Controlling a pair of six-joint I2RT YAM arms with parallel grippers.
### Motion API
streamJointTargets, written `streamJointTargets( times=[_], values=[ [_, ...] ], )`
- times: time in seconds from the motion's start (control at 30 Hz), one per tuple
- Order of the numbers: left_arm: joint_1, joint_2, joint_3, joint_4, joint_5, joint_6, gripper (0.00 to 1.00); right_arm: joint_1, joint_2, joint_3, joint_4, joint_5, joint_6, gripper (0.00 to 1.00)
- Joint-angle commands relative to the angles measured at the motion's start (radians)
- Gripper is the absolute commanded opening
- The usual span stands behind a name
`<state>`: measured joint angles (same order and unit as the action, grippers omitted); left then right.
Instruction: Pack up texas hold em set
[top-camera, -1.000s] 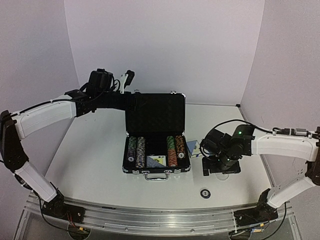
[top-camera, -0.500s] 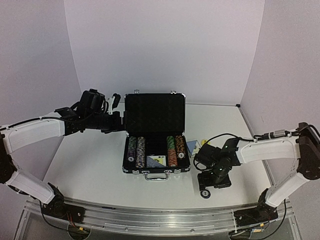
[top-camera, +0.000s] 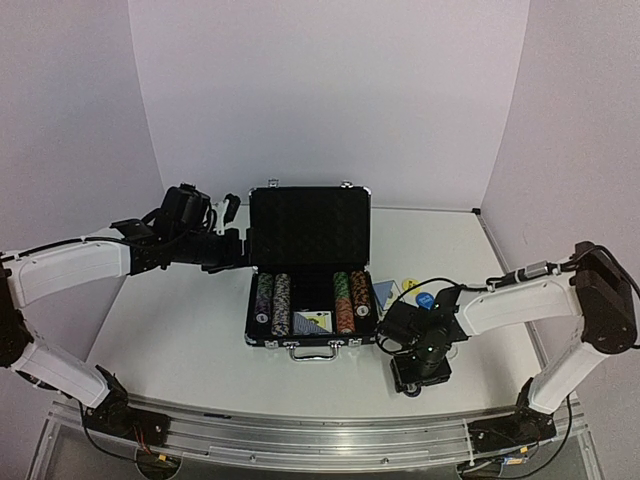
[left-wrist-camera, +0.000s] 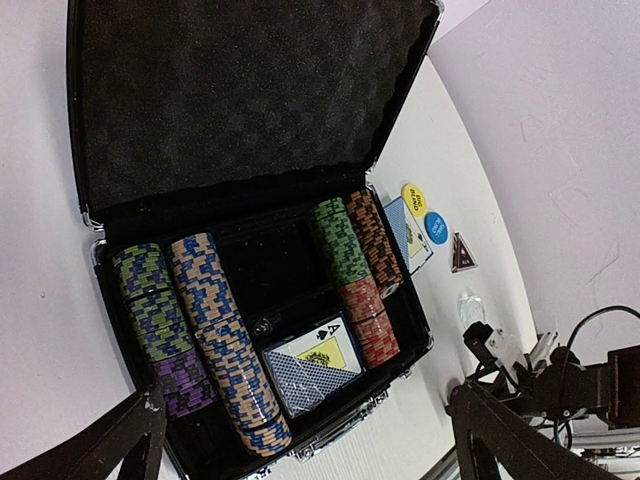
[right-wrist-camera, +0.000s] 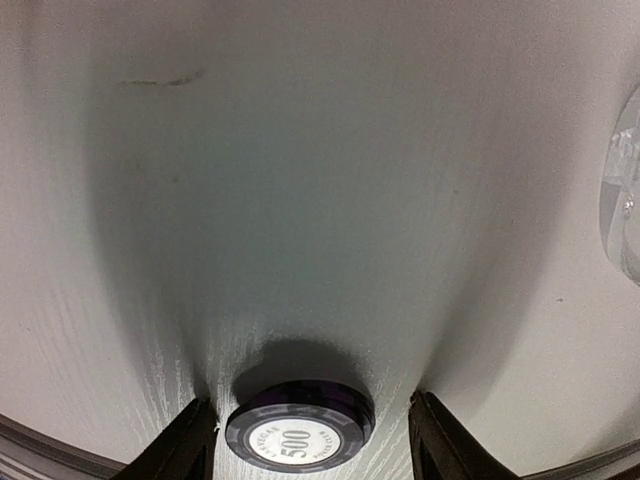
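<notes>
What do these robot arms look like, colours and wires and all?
The left arm and right arm have smooth white shells between chunky black joints, with thin black cables looping alongside. The left gripper and right gripper are mostly black, each with two fingers.

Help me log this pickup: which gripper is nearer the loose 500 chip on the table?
Right. The right gripper has its fingers either side of the 500 chip; the left gripper hangs beside the open briefcase lid, far across the table.
</notes>
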<state>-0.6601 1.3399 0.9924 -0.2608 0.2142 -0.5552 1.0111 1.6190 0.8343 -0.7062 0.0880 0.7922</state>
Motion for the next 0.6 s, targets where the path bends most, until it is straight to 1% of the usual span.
streamJointTargets(
  times=[0.0,0.13,0.33,0.57],
  values=[
    [-0.004,-0.025,0.009,0.014,0.004,-0.008,1.00,0.013,-0.008,-0.042,0.007,-0.018,0.022,0.59],
    [-0.004,-0.025,0.008,0.011,0.004,-0.013,1.00,0.032,-0.005,-0.051,0.006,-0.030,0.021,0.57],
    [-0.005,-0.031,0.001,0.006,-0.001,-0.022,1.00,0.056,0.004,-0.059,-0.005,-0.023,0.035,0.50],
    [-0.006,-0.048,-0.014,0.000,-0.010,-0.034,1.00,0.072,0.005,-0.061,-0.034,-0.007,0.041,0.45]
  ],
)
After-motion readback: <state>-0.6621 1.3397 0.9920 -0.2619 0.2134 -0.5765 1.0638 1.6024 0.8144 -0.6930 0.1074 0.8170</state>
